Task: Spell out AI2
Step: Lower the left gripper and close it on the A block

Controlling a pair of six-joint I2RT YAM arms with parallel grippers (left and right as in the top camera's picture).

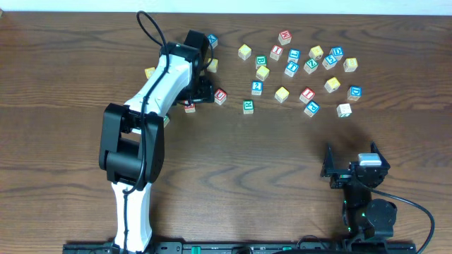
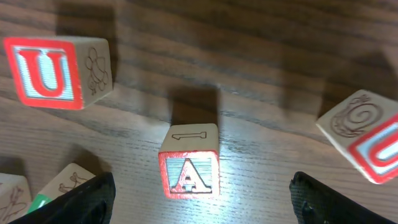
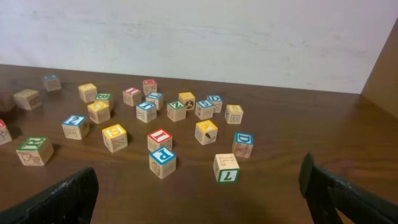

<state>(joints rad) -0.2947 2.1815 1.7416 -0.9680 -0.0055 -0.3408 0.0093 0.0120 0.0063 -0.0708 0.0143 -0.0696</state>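
Note:
The red "A" cube [image 2: 188, 163] lies on the wood in the left wrist view, its A face toward the camera. My left gripper [image 2: 199, 202] is open and straddles it, with wide gaps between both dark fingers [image 2: 81, 200] and the cube. From overhead the left gripper [image 1: 200, 90] points down at the left cluster and covers that cube. The red "I" cube [image 3: 160, 139] and a blue cube that looks like a "2" [image 3: 74, 125] sit in the scattered group ahead of my right gripper [image 3: 199, 199]. That gripper is open, holds nothing, and is parked near the front right [image 1: 357, 171].
A red "U" cube [image 2: 56, 71] lies far left of the A, and another red-framed cube [image 2: 367, 140] lies to its right. Two cubes sit by the left finger [image 2: 65, 182]. Blue "P" [image 3: 162, 161] and green "7" [image 3: 226, 167] cubes are nearest the right gripper.

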